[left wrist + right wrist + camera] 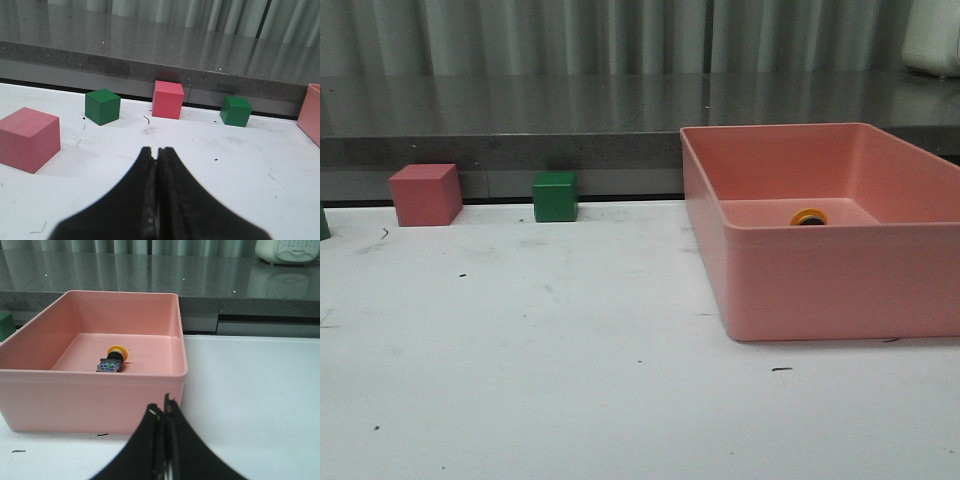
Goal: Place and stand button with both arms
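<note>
The button (113, 359) lies on its side on the floor of the pink bin (165, 320), its yellow cap toward the far wall. In the front view only its yellow cap (809, 216) shows over the bin's near wall (840, 285). My right gripper (162, 410) is shut and empty, well above the table in front of the bin's near right corner. My left gripper (157, 150) is shut and empty over the white table, well short of the blocks. Neither arm shows in the front view.
A pink cube (425, 194) and a green cube (555, 197) stand at the table's back edge. The left wrist view shows a big pink block (27, 138), a green cube (102, 106), a pink cube (167, 99) and another green cube (235, 110). A grey ledge (520, 120) runs behind.
</note>
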Robot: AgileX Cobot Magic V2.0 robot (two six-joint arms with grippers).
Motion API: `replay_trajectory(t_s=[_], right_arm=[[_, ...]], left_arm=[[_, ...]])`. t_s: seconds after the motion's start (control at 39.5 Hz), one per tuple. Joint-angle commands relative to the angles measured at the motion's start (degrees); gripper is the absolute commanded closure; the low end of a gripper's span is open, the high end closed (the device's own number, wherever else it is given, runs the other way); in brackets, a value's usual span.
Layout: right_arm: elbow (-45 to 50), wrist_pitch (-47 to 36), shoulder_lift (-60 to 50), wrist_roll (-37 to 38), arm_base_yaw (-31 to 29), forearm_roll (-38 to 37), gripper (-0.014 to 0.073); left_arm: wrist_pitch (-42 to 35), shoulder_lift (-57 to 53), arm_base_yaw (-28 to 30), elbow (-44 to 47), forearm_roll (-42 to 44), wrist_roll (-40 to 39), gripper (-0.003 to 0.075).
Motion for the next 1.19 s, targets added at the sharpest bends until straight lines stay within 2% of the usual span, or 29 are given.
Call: replay_trajectory(t_s=[0.0,0.23,0.38,0.43,0.48,0.58,0.71,0.89,1.01,1.16], right_arm=[[-0.21,-5.41,-1.03,-0.33,-0.48,-0.14,0.0663],[-0.21,-11.10,-1.03,-0.33,-0.48,-0.14,0.0663],[-1.47,-17.34,-1.03,0.32,-0.48,-0.14,0.0663],[-3.18,-17.10,-1.03,0.32,-0.48,-0.14,0.0663],[-5.42,-15.55,-0.97,0.37,-0.48,-0.14,0.0663],[-11.84,-6.60,0.76,0.37,-0.48,-0.14,0.0661],[-19.61,1.31,7.30,0.37,-0.48,-0.14,0.0661],[-26.65,3.08,18.38,0.37,-0.42,4.60,0.0661],[-28.86,3.01,24.58,0.37,-0.42,4.89,0.0661],[-29.11,2.84,27.91,0.37,-0.42,4.89,0.0661]], left_arm=[[-4.94,-1.33,0.06,0.89,-0.54,-0.50,0.0740],[-10.89,-1.33,0.06,0.89,-0.54,-0.50,0.0740],[-21.96,-1.33,0.06,0.24,-0.54,-0.50,0.0740],[-22.92,-1.33,0.06,-0.90,-0.54,-0.50,0.0740],[-22.53,-1.22,0.06,-2.59,-0.54,-0.50,0.0740],[-20.06,0.14,0.06,-7.21,0.01,-0.50,0.0740],[-14.54,5.54,0.06,-13.65,0.50,-0.50,0.0740],[-4.30,16.88,0.06,-21.94,5.19,-0.50,0.0740],[-3.89,23.58,0.06,-24.63,5.08,-0.50,0.0740],[-5.72,26.54,0.06,-24.75,4.82,-0.50,0.0740]])
